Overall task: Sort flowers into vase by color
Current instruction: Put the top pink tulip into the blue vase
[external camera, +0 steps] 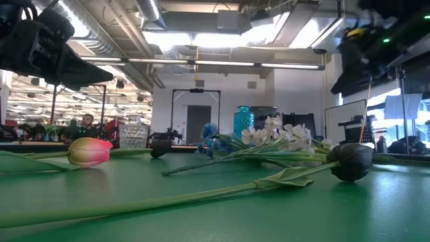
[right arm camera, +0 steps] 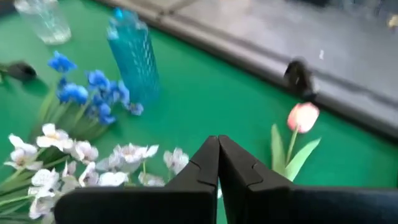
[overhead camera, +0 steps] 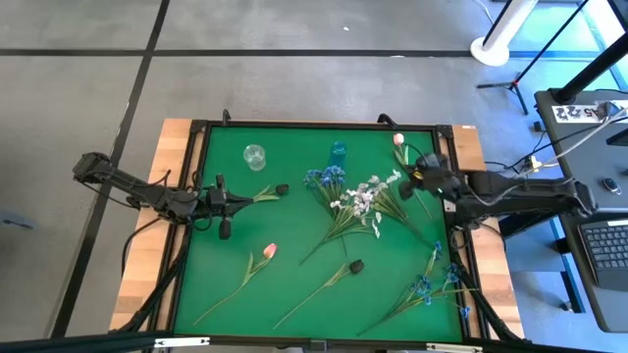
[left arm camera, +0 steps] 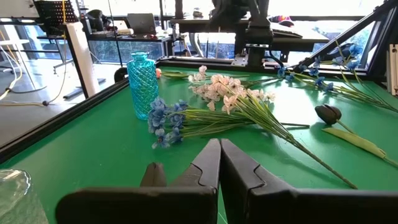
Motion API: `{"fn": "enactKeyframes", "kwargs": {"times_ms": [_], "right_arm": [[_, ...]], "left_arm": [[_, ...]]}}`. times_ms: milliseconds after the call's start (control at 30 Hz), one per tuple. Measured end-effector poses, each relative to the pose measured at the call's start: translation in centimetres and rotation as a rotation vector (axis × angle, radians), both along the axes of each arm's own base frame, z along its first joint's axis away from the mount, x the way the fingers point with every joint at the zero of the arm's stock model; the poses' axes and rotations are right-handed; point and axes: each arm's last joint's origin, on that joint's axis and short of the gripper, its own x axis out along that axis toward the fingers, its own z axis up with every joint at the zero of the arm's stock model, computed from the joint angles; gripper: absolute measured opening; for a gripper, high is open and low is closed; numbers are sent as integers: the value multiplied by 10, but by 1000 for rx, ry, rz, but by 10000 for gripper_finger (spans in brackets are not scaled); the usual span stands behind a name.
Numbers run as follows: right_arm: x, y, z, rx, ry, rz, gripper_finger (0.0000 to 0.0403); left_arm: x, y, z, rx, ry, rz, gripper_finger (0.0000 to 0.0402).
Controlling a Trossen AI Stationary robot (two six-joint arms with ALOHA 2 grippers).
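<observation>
Flowers lie flat on the green table [overhead camera: 226,284]. A blue cluster [overhead camera: 324,178] and a white spray [overhead camera: 365,196] lie mid-table. There is a pink tulip [overhead camera: 268,252], a dark bud [overhead camera: 355,266] and blue flowers [overhead camera: 432,284] nearer the front. A second pink tulip [overhead camera: 398,140] lies at the far right. A clear glass vase [overhead camera: 254,157] and a blue vase [overhead camera: 339,150] stand at the back. My left gripper [overhead camera: 240,199] is shut and empty, held above the table beside another dark bud [overhead camera: 282,188]. My right gripper [right arm camera: 219,149] is shut and empty above the white spray [right arm camera: 93,165], near the far pink tulip [right arm camera: 303,116].
A raised black frame [overhead camera: 196,196] runs round the green mat. The blue vase [left arm camera: 142,84] stands just behind the blue cluster [left arm camera: 165,118]. In the low view the front pink tulip [external camera: 89,151] and dark bud [external camera: 351,161] lie close to the camera.
</observation>
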Motion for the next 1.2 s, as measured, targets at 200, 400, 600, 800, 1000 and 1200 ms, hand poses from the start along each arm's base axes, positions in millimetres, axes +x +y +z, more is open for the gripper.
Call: {"fn": "enactKeyframes", "kwargs": {"times_ms": [200,400,600,800,1000,1200], "right_arm": [[15,-33,13,62,144,-15,5],[12,-68,19,194,257,-130,5],[6,-91,-15,411,373,-164,7],[7,-103,-50,543,502,-181,60],[18,-111,-69,600,505,-153,134],[27,-121,-78,552,480,-160,178]], "left_arm": [[0,0,0,0,0,0,0],[0,0,0,0,0,1,0],[0,0,0,0,0,0,0],[0,0,0,0,0,0,0],[0,0,0,0,0,0,0],[0,0,0,0,0,0,0]]}}
